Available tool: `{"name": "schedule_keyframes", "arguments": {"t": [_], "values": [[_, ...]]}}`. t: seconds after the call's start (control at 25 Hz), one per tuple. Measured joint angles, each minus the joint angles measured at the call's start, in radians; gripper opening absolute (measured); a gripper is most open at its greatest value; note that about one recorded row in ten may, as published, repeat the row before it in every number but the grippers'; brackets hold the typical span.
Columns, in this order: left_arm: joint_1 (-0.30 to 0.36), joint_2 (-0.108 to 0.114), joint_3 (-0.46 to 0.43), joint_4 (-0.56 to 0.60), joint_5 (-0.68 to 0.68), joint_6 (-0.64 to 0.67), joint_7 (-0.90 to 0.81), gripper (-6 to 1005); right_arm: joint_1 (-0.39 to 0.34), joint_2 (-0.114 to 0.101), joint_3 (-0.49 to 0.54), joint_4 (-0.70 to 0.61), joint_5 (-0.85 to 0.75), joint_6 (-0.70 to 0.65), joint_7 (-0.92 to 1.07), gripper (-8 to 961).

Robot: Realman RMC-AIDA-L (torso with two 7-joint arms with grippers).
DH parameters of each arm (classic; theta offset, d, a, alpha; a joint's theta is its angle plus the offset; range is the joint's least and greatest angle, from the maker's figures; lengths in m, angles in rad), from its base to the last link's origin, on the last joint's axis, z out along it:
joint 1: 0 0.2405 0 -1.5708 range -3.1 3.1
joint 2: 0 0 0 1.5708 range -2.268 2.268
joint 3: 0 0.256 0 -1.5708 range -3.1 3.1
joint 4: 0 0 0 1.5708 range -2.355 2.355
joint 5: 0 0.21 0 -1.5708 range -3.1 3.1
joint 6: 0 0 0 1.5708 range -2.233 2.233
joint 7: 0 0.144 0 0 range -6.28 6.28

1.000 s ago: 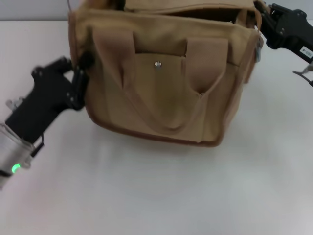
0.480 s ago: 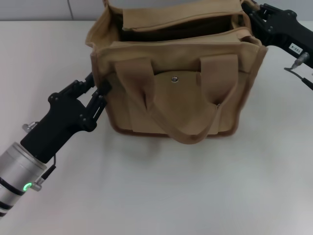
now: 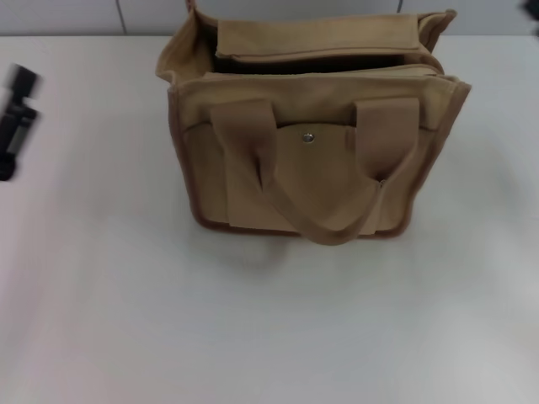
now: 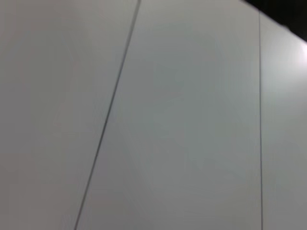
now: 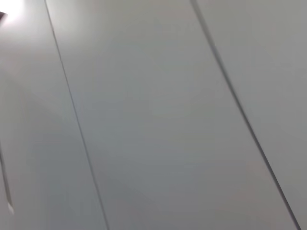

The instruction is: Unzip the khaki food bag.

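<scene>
With no fingers on it, the khaki food bag (image 3: 312, 143) stood free on the desk (image 3: 253, 337) and could slide at any new pull, while the left gripper (image 3: 15, 118) was far aside and its fingers were opening.

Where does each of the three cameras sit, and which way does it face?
Head view: on the robot's head, looking down at the khaki food bag on the white table; the left gripper shows at the left edge.
Left wrist view: on the left arm, facing pale seamed panels; no body.
Right wrist view: likewise.
Shared: both wrist views show only panels.
</scene>
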Motion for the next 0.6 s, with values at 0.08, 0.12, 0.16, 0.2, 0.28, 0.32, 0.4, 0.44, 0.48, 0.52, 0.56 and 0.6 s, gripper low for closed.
{"name": "schedule_keyframes", "arguments": {"t": [0.08,0.12,0.16,0.2,0.28,0.32,0.4,0.44,0.48,0.52,0.56,0.6], "values": [[0.005,0.005,-0.008,0.048,0.012,0.029,-0.043,724,-0.062,-0.013,-0.007,-0.008,0.033,-0.140,0.019,548],[0.007,0.008,0.007,0.085,0.026,0.031,-0.076,756,-0.062,-0.013,-0.007,-0.008,0.033,-0.140,0.019,595],[0.008,0.016,0.039,0.149,0.052,0.026,-0.126,787,-0.080,-0.020,-0.018,-0.020,0.028,-0.189,0.025,641],[0.010,0.026,0.082,0.222,0.091,0.015,-0.181,818,-0.095,-0.028,-0.034,-0.037,0.015,-0.238,0.030,687],[0.006,0.060,0.162,0.337,0.180,-0.002,-0.266,818,-0.127,-0.057,-0.124,-0.118,-0.104,-0.378,0.036,705],[0.006,0.060,0.162,0.337,0.180,-0.002,-0.266,818,-0.127,-0.057,-0.124,-0.118,-0.104,-0.378,0.036,713],[-0.005,0.090,0.210,0.389,0.246,-0.006,-0.313,818,-0.131,-0.074,-0.203,-0.179,-0.227,-0.441,0.035,731],[-0.005,0.090,0.210,0.389,0.246,-0.006,-0.313,818,-0.129,-0.076,-0.233,-0.197,-0.278,-0.450,0.030,740],[-0.005,0.090,0.210,0.389,0.246,-0.006,-0.313,819,-0.125,-0.076,-0.259,-0.210,-0.332,-0.454,0.021,740],[-0.021,0.116,0.238,0.418,0.314,-0.007,-0.350,819,-0.120,-0.072,-0.281,-0.217,-0.382,-0.451,0.012,740],[-0.062,0.145,0.254,0.459,0.471,-0.003,-0.426,819,-0.115,-0.064,-0.288,-0.220,-0.416,-0.443,0.007,740],[-0.071,0.146,0.253,0.469,0.515,-0.001,-0.446,819,-0.108,-0.049,-0.295,-0.224,-0.449,-0.433,0.004,740]]}}
